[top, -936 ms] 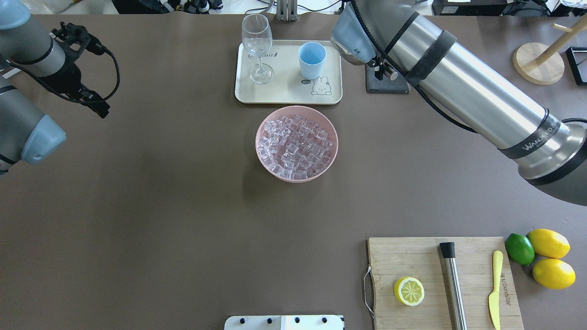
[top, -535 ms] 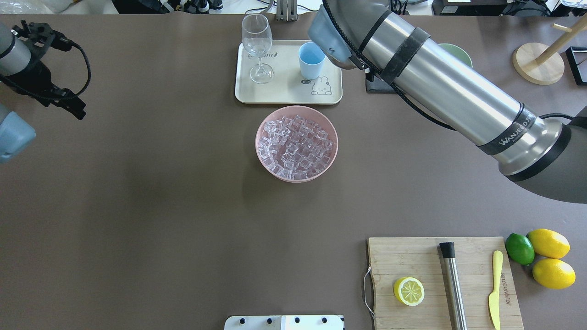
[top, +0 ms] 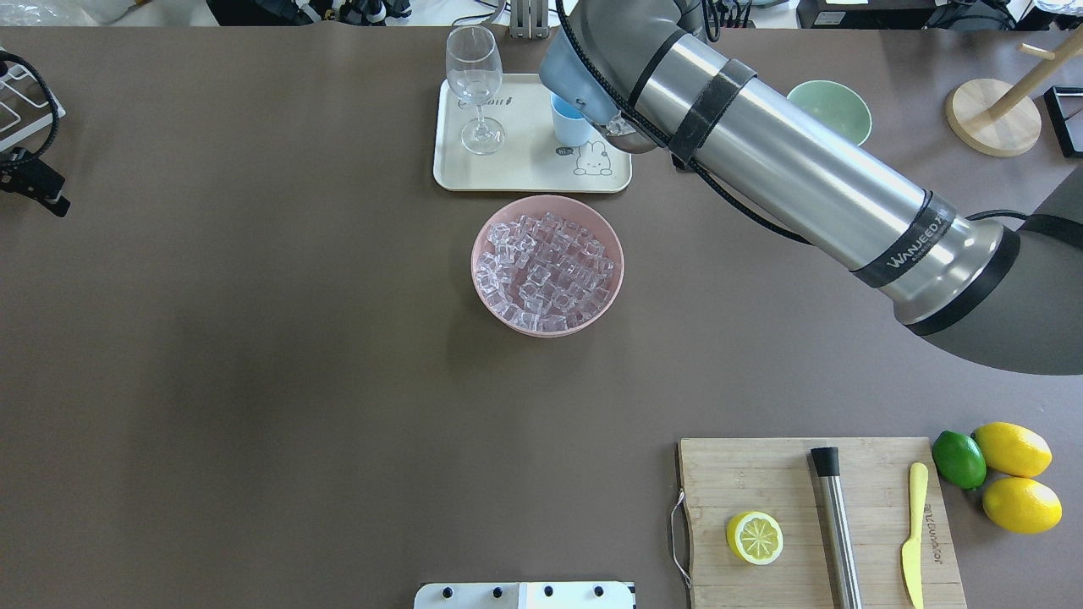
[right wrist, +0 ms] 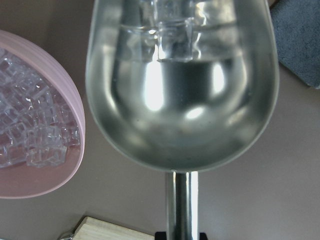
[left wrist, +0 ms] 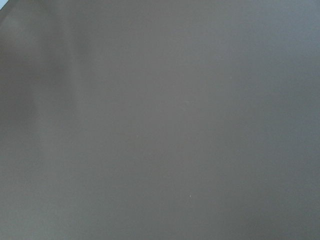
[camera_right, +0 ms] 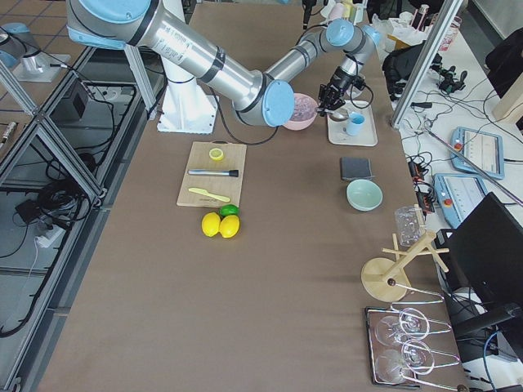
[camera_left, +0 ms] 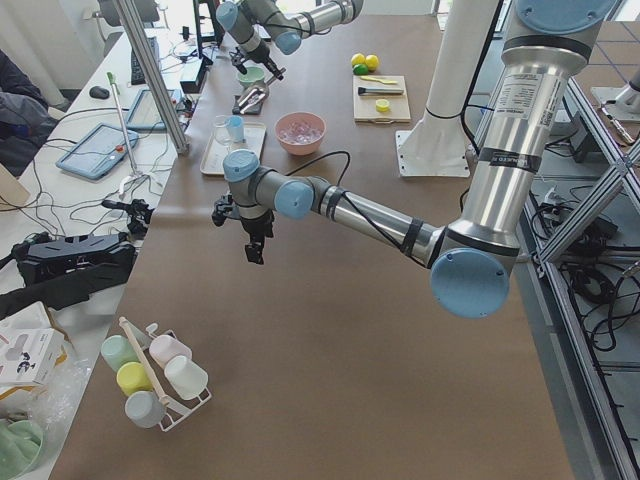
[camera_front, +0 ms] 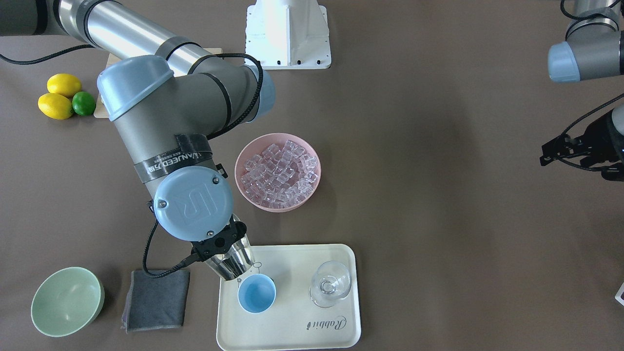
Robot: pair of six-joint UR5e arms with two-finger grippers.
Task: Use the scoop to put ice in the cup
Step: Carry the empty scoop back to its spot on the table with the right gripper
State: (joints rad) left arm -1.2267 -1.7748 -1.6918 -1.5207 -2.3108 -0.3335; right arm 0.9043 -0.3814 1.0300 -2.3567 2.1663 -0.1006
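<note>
My right gripper [right wrist: 181, 235] is shut on the rod handle of the steel scoop [right wrist: 180, 90]; only the dark tips beside the handle show. The scoop [camera_front: 229, 261] holds a few ice cubes [right wrist: 172, 30] and hangs over the tray's corner, just beside the light-blue cup [camera_front: 257, 293]. In the overhead view my right arm covers most of the cup [top: 568, 127]. More ice [camera_front: 279, 170] fills the pink bowl [camera_front: 240, 163] mid-table. My left gripper [camera_front: 560, 148] hovers far off at the table's left side, and I cannot tell whether it is open.
The cup shares a cream tray [camera_front: 292, 331] with a clear wine glass [camera_front: 330, 283]. A grey cloth [camera_front: 156, 297] and a pale-green bowl [camera_front: 67, 301] lie beside the tray. A cutting board [top: 761, 482] with half a lemon, a steel cylinder and a knife sits near the robot.
My right arm has moved slightly leftward in the overhead view, carrying the scoop a little closer to the cup. My left arm has pulled back to the table's left edge.
</note>
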